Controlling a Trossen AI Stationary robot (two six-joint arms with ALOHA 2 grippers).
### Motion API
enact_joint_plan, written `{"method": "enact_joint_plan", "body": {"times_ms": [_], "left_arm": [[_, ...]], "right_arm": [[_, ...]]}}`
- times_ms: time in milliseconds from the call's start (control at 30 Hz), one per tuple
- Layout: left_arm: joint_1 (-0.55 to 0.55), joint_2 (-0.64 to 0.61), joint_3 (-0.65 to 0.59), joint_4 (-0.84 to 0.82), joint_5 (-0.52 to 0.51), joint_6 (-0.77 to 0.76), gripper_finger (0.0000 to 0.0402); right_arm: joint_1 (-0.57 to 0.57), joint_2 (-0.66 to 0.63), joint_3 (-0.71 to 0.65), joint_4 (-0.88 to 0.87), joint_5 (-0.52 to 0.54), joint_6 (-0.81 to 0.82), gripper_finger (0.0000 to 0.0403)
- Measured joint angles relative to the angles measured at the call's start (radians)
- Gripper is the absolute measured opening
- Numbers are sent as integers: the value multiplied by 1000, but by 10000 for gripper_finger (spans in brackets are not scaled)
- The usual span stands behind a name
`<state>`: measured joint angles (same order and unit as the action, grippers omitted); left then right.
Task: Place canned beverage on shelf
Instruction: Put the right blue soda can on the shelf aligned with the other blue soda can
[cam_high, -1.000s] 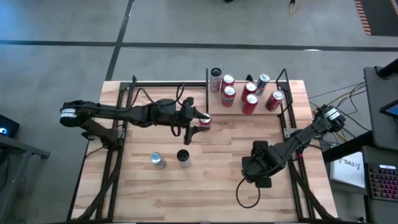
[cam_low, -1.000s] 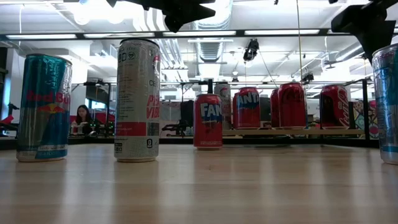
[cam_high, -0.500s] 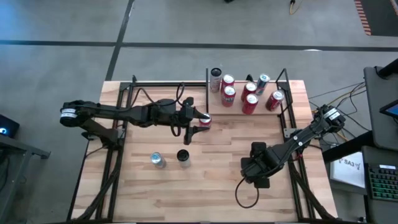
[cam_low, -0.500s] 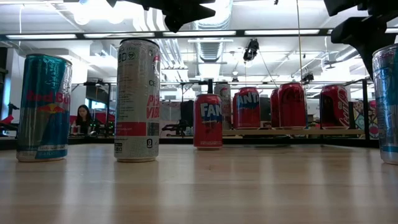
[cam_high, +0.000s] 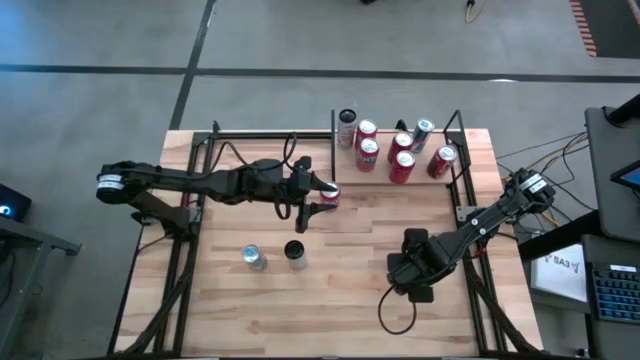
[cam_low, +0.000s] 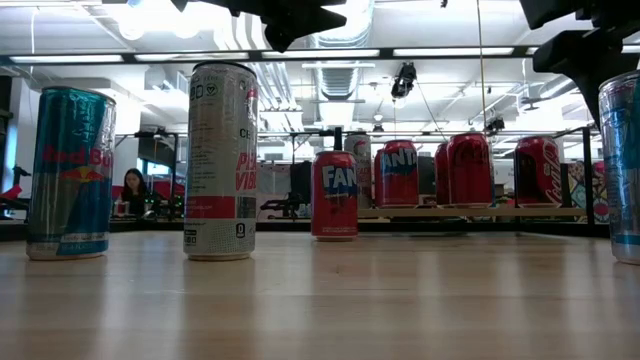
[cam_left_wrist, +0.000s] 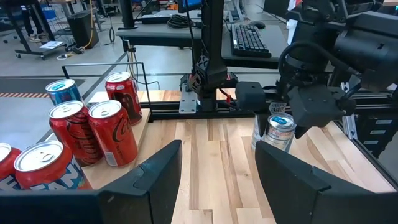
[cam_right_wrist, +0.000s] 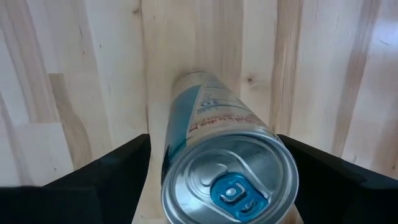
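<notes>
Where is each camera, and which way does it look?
High: overhead, straight down on table; both arms show.
Low: table height, level past the Fanta can to the shelf; arms above.
Left wrist: faces the right arm; own fingers show.
Right wrist: down on the silver can; own fingers flank it.
Shared: both wrist views see that can.
</notes>
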<state>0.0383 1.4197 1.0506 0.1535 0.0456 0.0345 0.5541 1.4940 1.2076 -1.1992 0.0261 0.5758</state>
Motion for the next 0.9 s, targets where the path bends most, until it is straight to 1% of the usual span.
{"method": "enact_joint_plan", "body": {"times_ms": [67,133,333,633,900], "left_arm": [[0,0,0,0,0,0,190],[0,0,0,0,0,0,190],[0,0,0,0,0,0,190],[0,0,0,0,0,0,190],[0,0,0,0,0,0,190]], "right_arm": [[0,0,0,4,0,0,320],[0,0,0,5,0,0,304],[-1,-1,0,7,-19,0,225],[-3,-2,0,8,-31,1,223],[-49,-2,43,1,-50,7,226]]}}
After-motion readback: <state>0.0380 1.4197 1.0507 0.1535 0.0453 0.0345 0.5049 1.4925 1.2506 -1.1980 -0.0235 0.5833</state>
